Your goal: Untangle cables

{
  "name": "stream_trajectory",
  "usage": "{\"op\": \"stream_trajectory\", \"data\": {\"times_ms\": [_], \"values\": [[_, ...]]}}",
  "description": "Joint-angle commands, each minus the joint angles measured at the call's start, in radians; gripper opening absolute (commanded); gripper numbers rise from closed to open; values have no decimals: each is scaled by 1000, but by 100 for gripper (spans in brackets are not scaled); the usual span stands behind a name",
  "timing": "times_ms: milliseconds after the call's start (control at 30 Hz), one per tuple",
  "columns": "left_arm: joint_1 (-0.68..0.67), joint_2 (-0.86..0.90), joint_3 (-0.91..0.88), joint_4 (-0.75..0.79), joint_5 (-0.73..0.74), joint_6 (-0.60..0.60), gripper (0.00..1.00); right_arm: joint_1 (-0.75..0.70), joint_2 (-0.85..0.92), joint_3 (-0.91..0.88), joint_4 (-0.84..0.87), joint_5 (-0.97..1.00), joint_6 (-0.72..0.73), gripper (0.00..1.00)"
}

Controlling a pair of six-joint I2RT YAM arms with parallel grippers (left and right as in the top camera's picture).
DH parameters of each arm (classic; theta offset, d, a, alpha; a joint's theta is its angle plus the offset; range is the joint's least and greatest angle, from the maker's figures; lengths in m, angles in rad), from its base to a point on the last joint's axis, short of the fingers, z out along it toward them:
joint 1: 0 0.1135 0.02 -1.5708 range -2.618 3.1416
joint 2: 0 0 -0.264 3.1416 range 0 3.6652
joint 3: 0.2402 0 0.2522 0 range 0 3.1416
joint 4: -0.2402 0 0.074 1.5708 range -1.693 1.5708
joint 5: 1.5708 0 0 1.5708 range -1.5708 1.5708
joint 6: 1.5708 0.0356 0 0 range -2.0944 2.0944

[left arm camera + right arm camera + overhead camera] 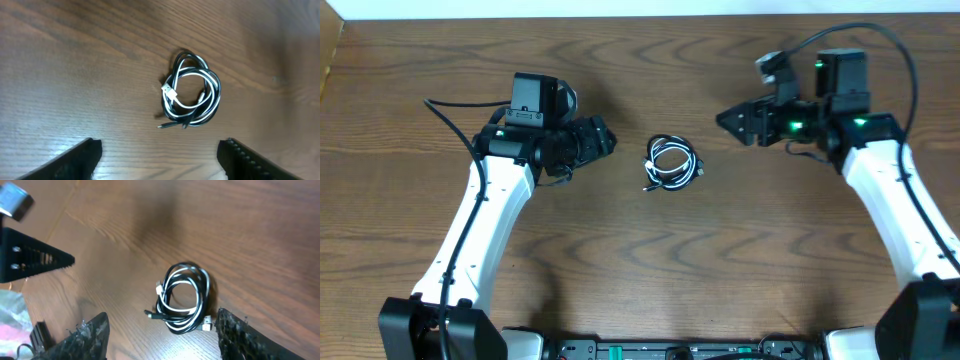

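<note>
**A:** Which step are you on?

**B:** You're only starting, I reckon. Your left pincer and right pincer both gape wide, holding nothing. The small coil of thin black and white cables lies between them, mid brown wooden table.

**A:** Next?

**B:** Each pinches a different strand.

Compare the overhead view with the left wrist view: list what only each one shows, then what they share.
Only overhead: the left gripper and the right gripper face each other, with the cables on the table between them; neither touches them.
Only left wrist: close detail of the coil, with a white plug on its left side and a black plug tip poking out low left, plus the left gripper's own fingers spread wide.
Both: black and white cables coiled in one small bundle on the table, nothing gripping them.
</note>
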Motion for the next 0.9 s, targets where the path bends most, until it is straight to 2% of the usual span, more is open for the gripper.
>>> {"op": "stream_trajectory", "data": {"times_ms": [0,100,433,667,733,833,867], "values": [[-1,2,-6,0,-12,1,45,43,42,18,8,65,6,66],[-1,2,-6,0,-12,0,8,64,69,18,27,82,6,66],[-1,2,-6,0,-15,0,8,76,99,18,121,82,48,67],[-1,2,-6,-1,-31,0,8,78,99,18,121,148,48,74],[-1,2,-6,-1,-31,0,8,78,99,18,118,202,48,79],[-2,2,-6,-2,-31,0,8,78,99,18,113,236,48,94],[-1,2,-7,-3,-31,0,8,78,99,17,110,235,48,96]]}}
